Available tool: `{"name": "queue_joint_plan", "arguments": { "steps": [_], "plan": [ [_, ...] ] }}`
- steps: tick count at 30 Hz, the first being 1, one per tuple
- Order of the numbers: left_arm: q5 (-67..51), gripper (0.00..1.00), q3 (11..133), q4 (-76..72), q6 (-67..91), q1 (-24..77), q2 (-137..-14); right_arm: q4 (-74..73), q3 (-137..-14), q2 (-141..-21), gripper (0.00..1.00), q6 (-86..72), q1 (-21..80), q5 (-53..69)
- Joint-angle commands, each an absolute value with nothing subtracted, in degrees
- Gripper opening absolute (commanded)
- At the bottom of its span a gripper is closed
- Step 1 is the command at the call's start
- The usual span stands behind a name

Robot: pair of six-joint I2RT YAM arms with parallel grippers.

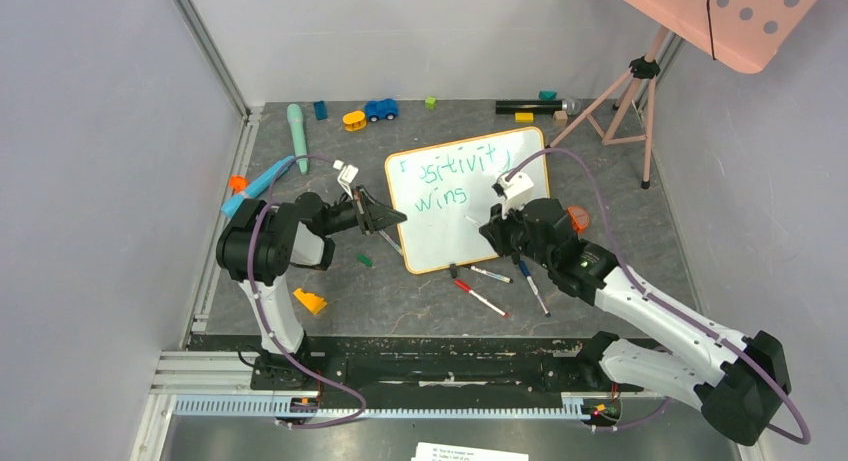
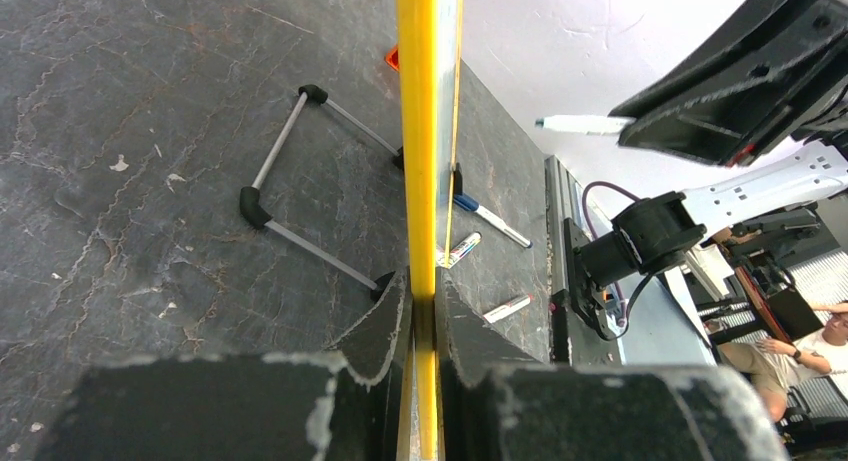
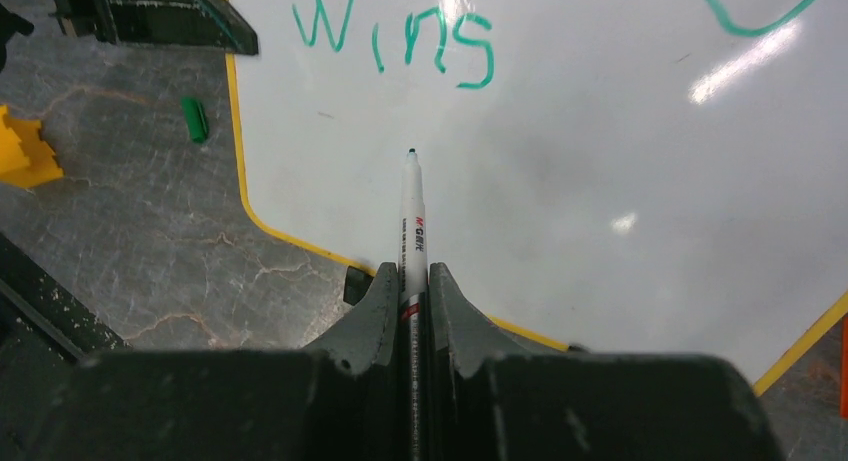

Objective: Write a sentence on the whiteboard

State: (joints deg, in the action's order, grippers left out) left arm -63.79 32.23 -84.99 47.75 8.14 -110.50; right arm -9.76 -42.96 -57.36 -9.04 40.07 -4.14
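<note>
While the top view gives the whole layout, each wrist view adds detail that it lacks. From above, the whiteboard [image 1: 465,196] sits mid-table between the 2 arms, turned askew. The sentence [image 1: 445,181] is in teal on 2 lines: the upper line reads only in part, "sitivit", and the lower reads "wins". 3 spare pens [image 1: 480,297] lie on the table [image 1: 600,281] just off the board's near edge, and a green cap [image 1: 365,260] lies near its left corner.

Only the left wrist view shows the board edge-on. Its yellow frame [image 2: 418,131] runs straight up the picture, and a wire stand [image 2: 300,181] with black corners reaches from the frame out over the table.

Only the right wrist view shows the writing close up: "wins" at the top and 1 teal arc at the upper right corner.

The left gripper [image 2: 425,296] is clamped on the frame at the board's left edge, with 1 finger on each face and almost no gap.

The right gripper [image 3: 408,281] is closed tight on a marker [image 3: 412,216]. The marker points away from the wrist, with its tip over bare white surface below "wins". Contact between tip and board cannot be told.
</note>
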Motion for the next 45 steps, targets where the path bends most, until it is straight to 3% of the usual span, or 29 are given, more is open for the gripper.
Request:
{"name": "queue_joint_plan", "arguments": {
  "steps": [1,21,31,45],
  "plan": [
    [-64.1,0.02,31.8,-89.1,46.0,7.2,-109.4,-5.4,-40.8,-56.4,0.0,-9.8,42.1,-7.5],
    [-67.1,0.02,31.8,-89.2,43.1,6.7,-110.2,-4.4,-41.5,-58.5,0.0,-10.5,44.1,-10.7],
    [-68.2,0.02,32.6,-89.3,43.8,6.6,-110.3,-8.3,-45.2,-59.8,0.0,-8.4,43.7,-22.1],
    [-67.1,0.02,30.5,-89.2,42.9,6.6,-109.0,-10.1,-50.7,-62.3,0.0,-7.7,34.8,-10.3]
  ]
}}
